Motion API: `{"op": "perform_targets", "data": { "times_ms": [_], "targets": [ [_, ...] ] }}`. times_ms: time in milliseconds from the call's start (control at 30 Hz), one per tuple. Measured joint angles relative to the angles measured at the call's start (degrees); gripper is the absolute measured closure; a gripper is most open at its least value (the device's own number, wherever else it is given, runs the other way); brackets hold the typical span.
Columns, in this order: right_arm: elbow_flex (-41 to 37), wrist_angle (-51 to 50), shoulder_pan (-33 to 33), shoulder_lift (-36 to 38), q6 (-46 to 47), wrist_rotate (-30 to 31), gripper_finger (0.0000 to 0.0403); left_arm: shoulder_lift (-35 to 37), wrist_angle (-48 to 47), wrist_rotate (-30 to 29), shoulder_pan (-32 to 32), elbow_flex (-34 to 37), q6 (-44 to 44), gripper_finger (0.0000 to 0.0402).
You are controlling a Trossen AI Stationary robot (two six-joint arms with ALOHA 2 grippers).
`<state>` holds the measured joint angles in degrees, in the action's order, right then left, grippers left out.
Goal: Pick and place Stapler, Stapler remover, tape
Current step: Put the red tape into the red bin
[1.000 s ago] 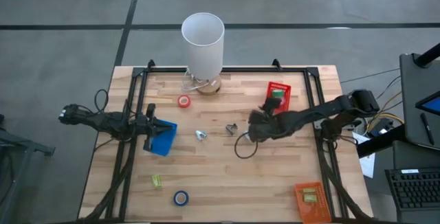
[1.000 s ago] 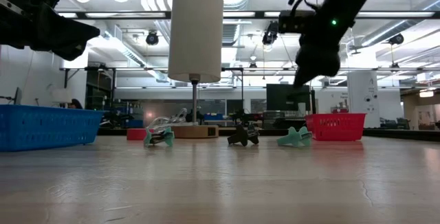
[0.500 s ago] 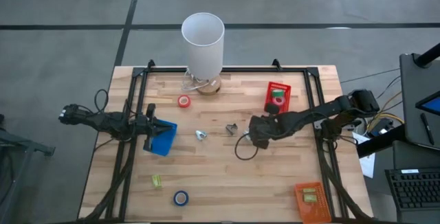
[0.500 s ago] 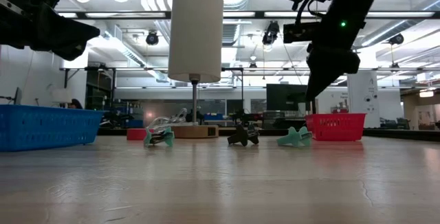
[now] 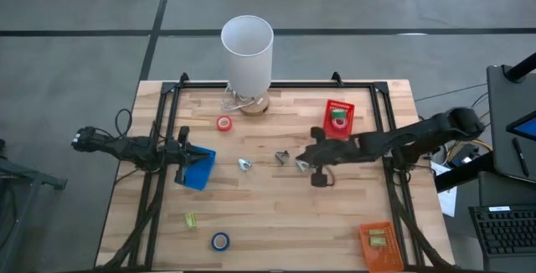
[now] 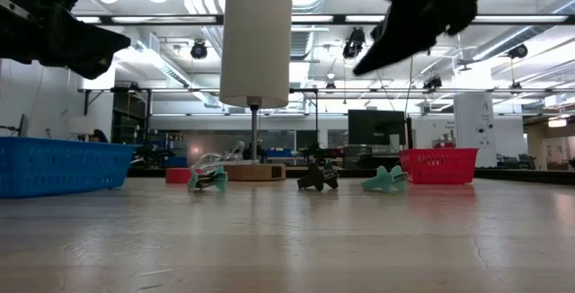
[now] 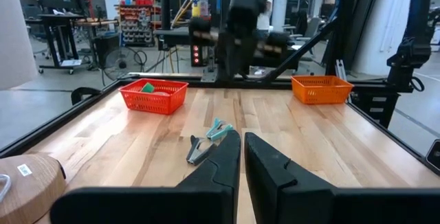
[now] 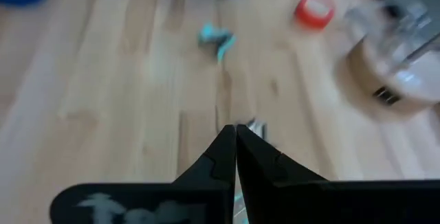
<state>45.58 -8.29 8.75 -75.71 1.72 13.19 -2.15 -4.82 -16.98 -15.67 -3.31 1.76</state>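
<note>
Nearest the front desk (image 5: 276,223) edge lies the blue tape roll (image 5: 220,241), light and stiff, best pinched across its ring. Mid-desk, three small staple removers (image 5: 244,165) look light and slippery; they want a grip across their bodies. Above them the right gripper (image 5: 306,162) hovers, fingers pressed together, holding nothing visible. The left gripper (image 5: 186,161), nearly closed and empty, waits over the blue bin (image 5: 199,172). Farthest lies the red tape roll (image 5: 224,123).
</note>
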Motion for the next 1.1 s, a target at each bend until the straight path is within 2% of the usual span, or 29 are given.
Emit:
{"op": "perform_targets", "data": {
  "times_ms": [300,367,500,533,633,833,967,1100],
  "targets": [
    [-8.0,1.7,-0.3,18.8,-0.4,-2.7,0.0394,0.0,0.0,0.0,0.0,0.0,0.0,0.0376],
    [-10.1,1.7,-0.5,22.5,0.7,0.3,0.0394,0.0,0.0,0.0,0.0,0.0,0.0,0.0376],
    [-13.0,-1.4,-0.5,30.0,0.9,13.6,0.0394,0.0,0.0,0.0,0.0,0.0,0.0,0.0376],
    [-13.7,-2.7,-0.5,31.9,1.7,15.3,0.0394,0.0,0.0,0.0,0.0,0.0,0.0,0.0376],
    [-16.6,-2.8,-0.4,36.7,4.6,12.8,0.0394,0.0,0.0,0.0,0.0,0.0,0.0,0.0376],
    [-23.1,6.0,-0.5,43.1,1.8,6.5,0.0394,0.0,0.0,0.0,0.0,0.0,0.0,0.0376],
    [-24.8,7.2,-0.5,45.8,-0.7,6.2,0.0394,0.0,0.1,0.0,0.0,0.0,0.0,0.0376],
    [-26.2,7.4,-0.5,47.5,0.9,5.1,0.0394,0.0,0.1,0.0,0.0,0.0,0.0,0.0376]
  ]
}}
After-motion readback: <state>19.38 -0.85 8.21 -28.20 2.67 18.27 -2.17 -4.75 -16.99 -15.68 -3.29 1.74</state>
